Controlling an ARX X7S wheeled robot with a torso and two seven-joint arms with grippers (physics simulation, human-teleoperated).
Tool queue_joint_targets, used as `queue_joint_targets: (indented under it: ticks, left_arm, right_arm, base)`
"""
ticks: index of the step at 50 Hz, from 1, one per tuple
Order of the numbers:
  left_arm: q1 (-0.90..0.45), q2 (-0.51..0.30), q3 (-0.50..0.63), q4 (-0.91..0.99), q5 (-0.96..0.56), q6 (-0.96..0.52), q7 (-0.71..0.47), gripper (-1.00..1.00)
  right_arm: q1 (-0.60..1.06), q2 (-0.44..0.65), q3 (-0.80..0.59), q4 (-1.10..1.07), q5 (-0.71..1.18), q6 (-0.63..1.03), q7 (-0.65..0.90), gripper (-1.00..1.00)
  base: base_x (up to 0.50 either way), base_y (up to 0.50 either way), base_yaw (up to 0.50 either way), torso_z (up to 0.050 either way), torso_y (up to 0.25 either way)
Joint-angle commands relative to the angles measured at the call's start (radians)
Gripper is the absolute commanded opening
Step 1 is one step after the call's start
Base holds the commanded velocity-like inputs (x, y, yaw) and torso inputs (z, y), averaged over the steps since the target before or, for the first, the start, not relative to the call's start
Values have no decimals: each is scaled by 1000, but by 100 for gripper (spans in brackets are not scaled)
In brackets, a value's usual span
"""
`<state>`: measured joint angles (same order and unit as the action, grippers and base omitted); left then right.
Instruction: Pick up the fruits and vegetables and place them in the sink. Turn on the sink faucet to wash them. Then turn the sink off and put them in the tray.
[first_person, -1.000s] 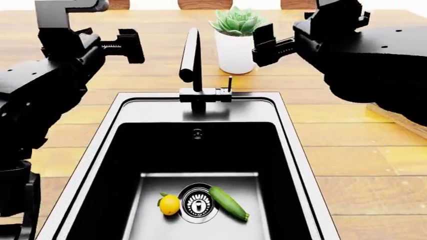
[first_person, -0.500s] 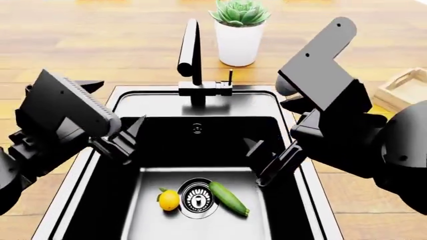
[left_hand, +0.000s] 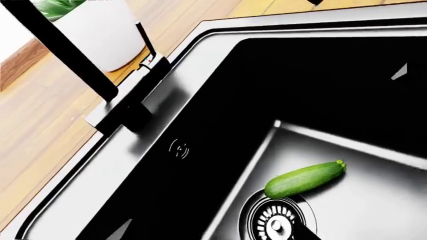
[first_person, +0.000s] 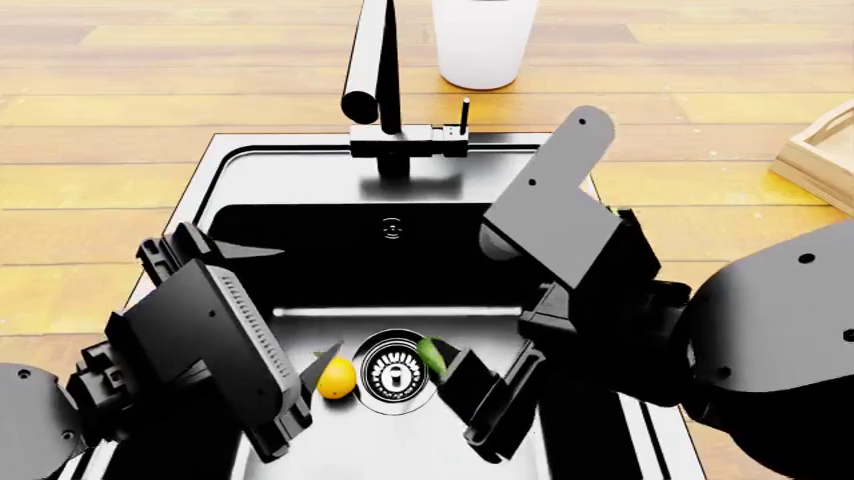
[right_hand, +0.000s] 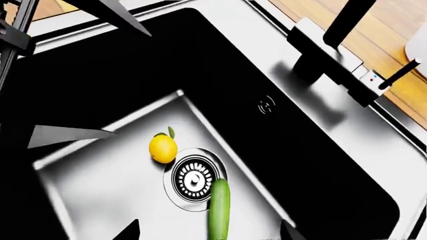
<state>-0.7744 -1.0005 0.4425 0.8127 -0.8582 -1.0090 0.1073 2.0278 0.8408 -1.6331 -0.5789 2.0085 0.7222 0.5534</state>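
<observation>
The lemon (first_person: 336, 377) and the cucumber (first_person: 430, 352) lie on the floor of the black sink (first_person: 214, 165), on either side of the steel drain (first_person: 396, 372). My right gripper (first_person: 470, 405) hangs open high above the basin, and its arm hides most of the cucumber in the head view. In the right wrist view the cucumber (right_hand: 219, 210) runs between the spread fingertips of the right gripper (right_hand: 208, 234), with the lemon (right_hand: 163, 148) beside the drain. My left gripper (first_person: 303, 300) is open above the lemon's side of the basin. The left wrist view shows the cucumber (left_hand: 305, 178). The faucet (first_person: 380, 75) stands behind the basin, no water running.
A white plant pot (first_person: 483, 40) stands on the wooden counter behind the faucet. The wooden tray (first_person: 821, 150) shows at the right edge of the head view. The thin faucet lever (first_person: 463, 110) stands upright beside the spout. Steep sink walls stand below both grippers.
Both arms have moved from above the counter to above the sink basin, and the head view has tilted down closer. Lemon and cucumber have not moved.
</observation>
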Motion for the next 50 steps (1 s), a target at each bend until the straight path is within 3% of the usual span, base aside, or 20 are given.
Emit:
queue_joint_targets:
  ticks: [1, 15, 50]
  left_arm:
    - [-15, 32, 108, 4, 81, -30, 15, 100]
    - [-63, 61, 218, -23, 199, -44, 23, 100]
    - [-52, 94, 252, -93, 223, -38, 8, 100]
  right_arm:
    - [-150, -122, -65, 107, -81, -43, 4, 100]
    - [-239, -238, -153, 351, -60, -21, 43, 100]
    - [-527, -468, -255, 826, -268, -110, -233, 100]
  base:
    - [0, 0, 0, 0, 0]
    - [0, 0, 0, 0, 0]
    - [0, 0, 0, 0, 0]
